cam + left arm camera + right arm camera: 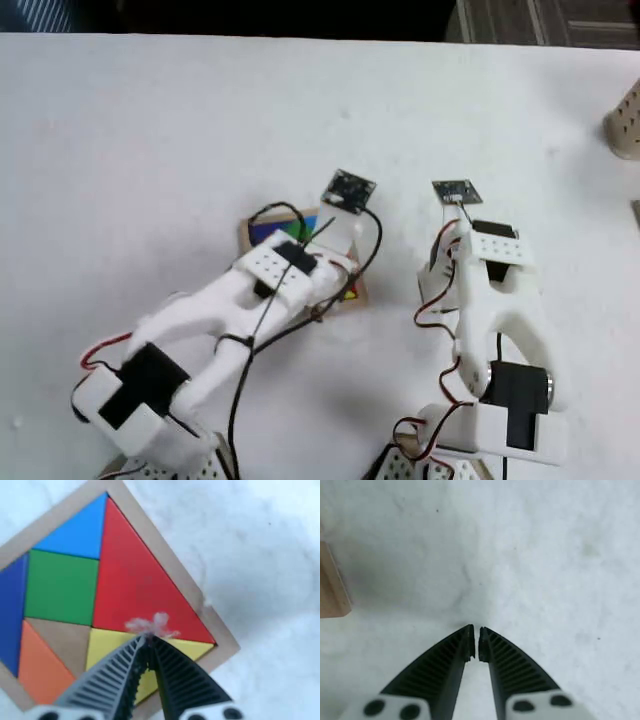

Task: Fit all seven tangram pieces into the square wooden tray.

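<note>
- Over the wooden tray (pixel 167 547), my left end effector (pixel 149 642) hung with its fingers pressed together, gripping nothing.
- Its tips sat above the seam where the red triangle (pixel 135 585) met the yellow piece (pixel 105 647).
- A small whitish tuft (pixel 150 623) showed right at those tips; I could not tell what it was.
- Inside the tray, the red triangle lay along one side, and its edges touched the light blue triangle (pixel 77 532) and the green square (pixel 62 586).
- A dark blue piece (pixel 10 610) lay just beside the green square, on the side away from the red triangle.
- An orange piece (pixel 40 670) lay near the tray's corner, close to the yellow piece.
- A patch of bare tray floor (pixel 65 637) showed between the green square, the orange piece and the yellow piece.
- From the high view, the tray (pixel 256 228) sat near the middle of the white desk (pixel 150 130), and my left arm (pixel 240 290) covered most of it.
- My right arm (pixel 495 290) stood beside it, apart from the tray.
- My right end effector (pixel 475 644) hovered over bare desk with its fingers almost touching and only a thin slit between the tips; they held nothing.
- One corner of the tray (pixel 332 585) showed off to the side of that end effector, well apart from its tips.
</note>
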You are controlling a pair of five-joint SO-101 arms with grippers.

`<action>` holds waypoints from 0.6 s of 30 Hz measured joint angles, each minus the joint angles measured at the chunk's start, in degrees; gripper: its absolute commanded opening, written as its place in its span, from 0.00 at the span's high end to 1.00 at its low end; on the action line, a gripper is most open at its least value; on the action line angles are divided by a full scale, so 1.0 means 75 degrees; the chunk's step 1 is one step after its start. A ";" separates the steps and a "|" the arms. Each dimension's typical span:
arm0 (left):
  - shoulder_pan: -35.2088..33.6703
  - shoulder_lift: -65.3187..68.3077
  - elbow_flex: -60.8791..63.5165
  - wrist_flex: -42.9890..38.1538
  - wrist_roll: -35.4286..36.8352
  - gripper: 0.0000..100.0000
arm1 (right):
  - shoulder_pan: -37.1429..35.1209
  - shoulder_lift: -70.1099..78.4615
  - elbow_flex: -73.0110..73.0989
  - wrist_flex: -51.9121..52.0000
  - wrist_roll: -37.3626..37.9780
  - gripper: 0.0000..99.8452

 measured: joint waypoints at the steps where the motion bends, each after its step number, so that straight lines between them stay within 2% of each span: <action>1: -0.0059 0.0000 0.0000 -0.0047 0.0000 0.98 | 0.0000 0.0000 0.0000 0.0000 0.0000 0.98; 8: -0.0340 0.0000 0.0000 -0.0246 -0.0012 0.98 | 0.0000 0.0000 0.0000 0.0000 0.0000 0.98; 11: -0.0375 -0.0246 0.0000 0.0000 -0.0012 0.98 | 0.0000 0.0000 0.0000 -0.0012 0.0000 0.98; 14: -0.0692 -0.1114 0.0234 0.0188 -0.0012 0.98 | 0.0012 -0.0199 0.0012 -0.0059 0.0000 0.98; 18: -0.1242 -0.2884 0.1500 -0.0246 -0.0012 0.98 | -0.0023 -0.1102 0.0680 -0.0563 0.0000 0.98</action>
